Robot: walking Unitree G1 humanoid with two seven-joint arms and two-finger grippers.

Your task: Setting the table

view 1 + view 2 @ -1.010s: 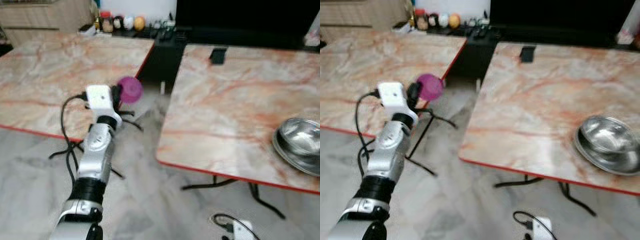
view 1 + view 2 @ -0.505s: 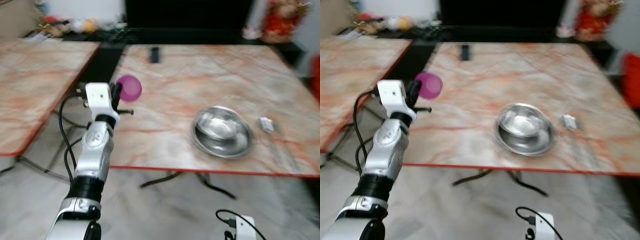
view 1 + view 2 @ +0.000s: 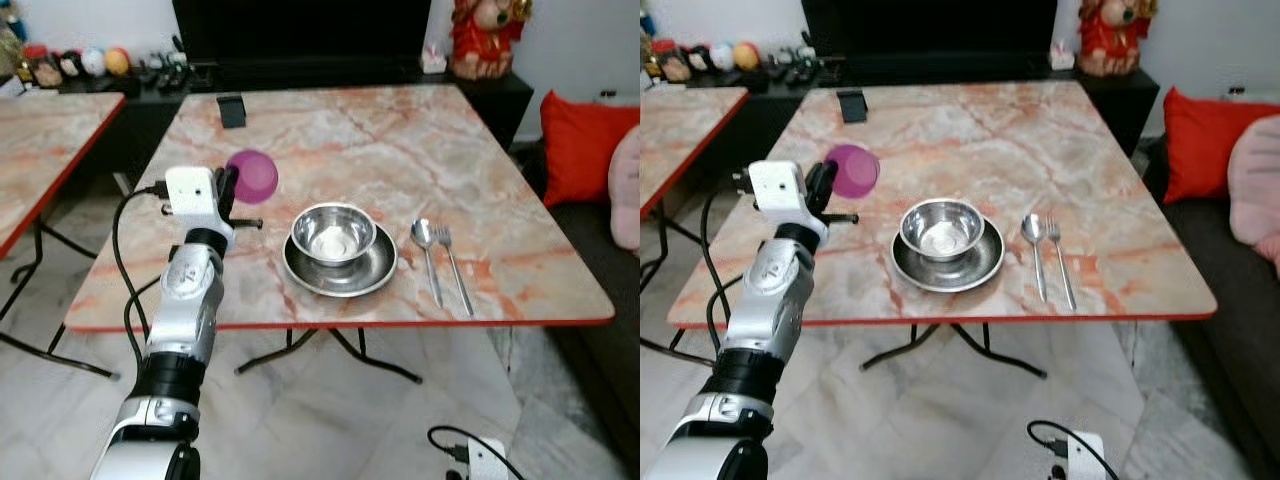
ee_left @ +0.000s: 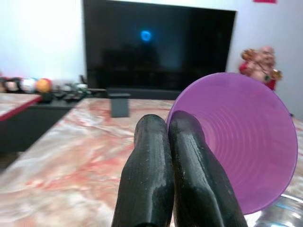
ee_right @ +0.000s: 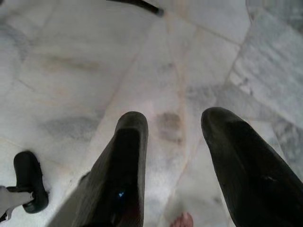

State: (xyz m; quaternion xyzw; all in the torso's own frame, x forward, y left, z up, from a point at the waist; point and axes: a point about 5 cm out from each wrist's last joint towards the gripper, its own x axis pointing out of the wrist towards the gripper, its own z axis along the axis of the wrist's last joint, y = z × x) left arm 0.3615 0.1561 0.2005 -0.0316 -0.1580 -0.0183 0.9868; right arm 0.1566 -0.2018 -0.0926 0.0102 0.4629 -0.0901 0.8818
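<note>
My left gripper (image 3: 230,184) is shut on the rim of a purple plastic cup (image 3: 252,176), held tilted above the left part of the marble table (image 3: 350,130). In the left wrist view the fingers (image 4: 156,161) pinch the purple cup (image 4: 241,142) at its edge. A steel bowl (image 3: 333,233) sits on a steel plate (image 3: 340,264) at the table's near middle. A spoon (image 3: 426,255) and a fork (image 3: 452,265) lie side by side to the right of the plate. My right gripper (image 5: 173,156) hangs open above the marble floor.
A second marble table (image 3: 40,150) stands to the left across a gap. A small black stand is at the far left of the main table. A dark TV unit (image 3: 300,40) runs along the back. A red and a pink cushion are on a sofa at right.
The view has swung right and now faces the table squarely; the blur has cleared. The left gripper still holds the purple cup at the same height.
</note>
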